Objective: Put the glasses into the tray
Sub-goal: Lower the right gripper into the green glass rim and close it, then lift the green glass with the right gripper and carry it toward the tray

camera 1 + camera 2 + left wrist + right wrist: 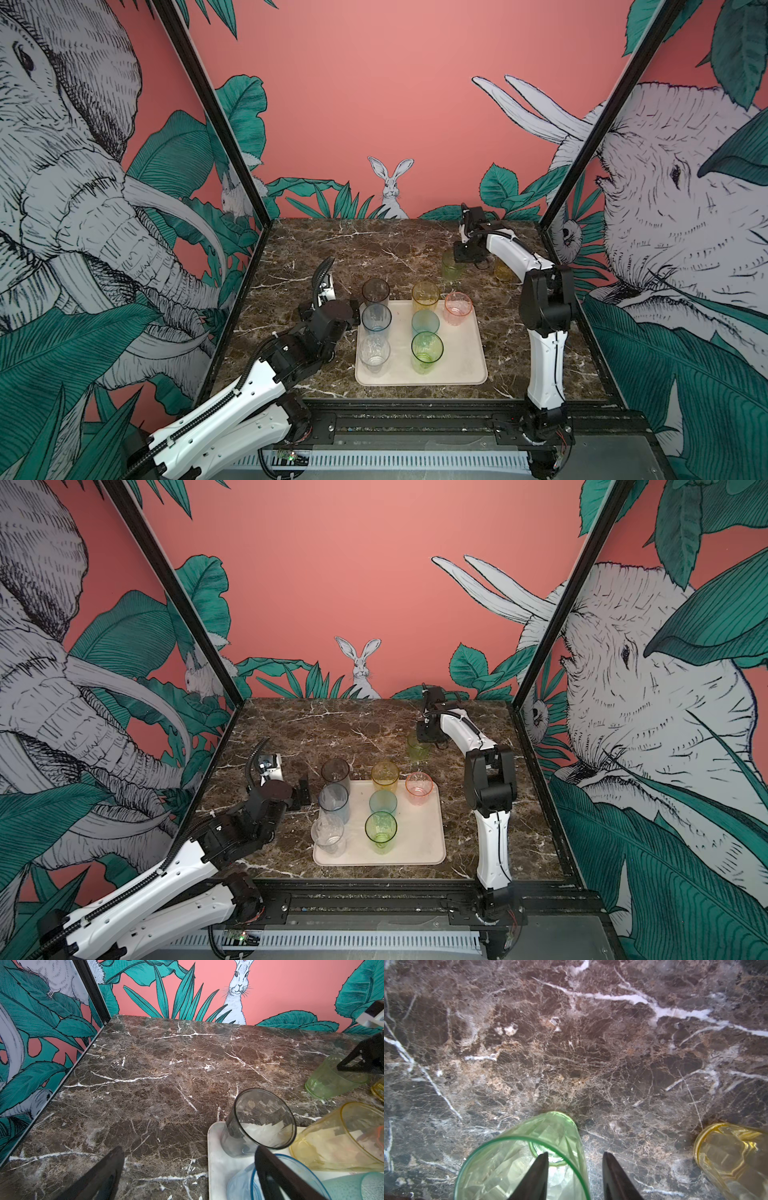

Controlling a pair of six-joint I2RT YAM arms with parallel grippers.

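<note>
The tray (457,368), a flat cream rectangle with rounded corners and a low rim, lies toward the front edge of the surface (374,245), glossy brown marble with white veins. Along the tray's left edge stand a smoky grey tumbler (375,293) at the far corner, a blue tumbler (376,319) and a clear tumbler (375,354). Down its middle run a tall amber tumbler (425,297), a short teal tumbler (425,322) and a tall green tumbler (427,352). A squat pink tumbler (458,308) stands by the far right corner. All are see-through and tapered.

Toward the surface's far right corner stand a faceted pale green tumbler (517,1159) and a short amber tumbler (733,1155), a little apart. The right tool (575,1154) straddles the pale green wall, one pointed black finger inside and one outside. Whether it pinches, I cannot tell. The left tool (189,1149) hangs released, spread wide, beside the tray's left edge.
</note>
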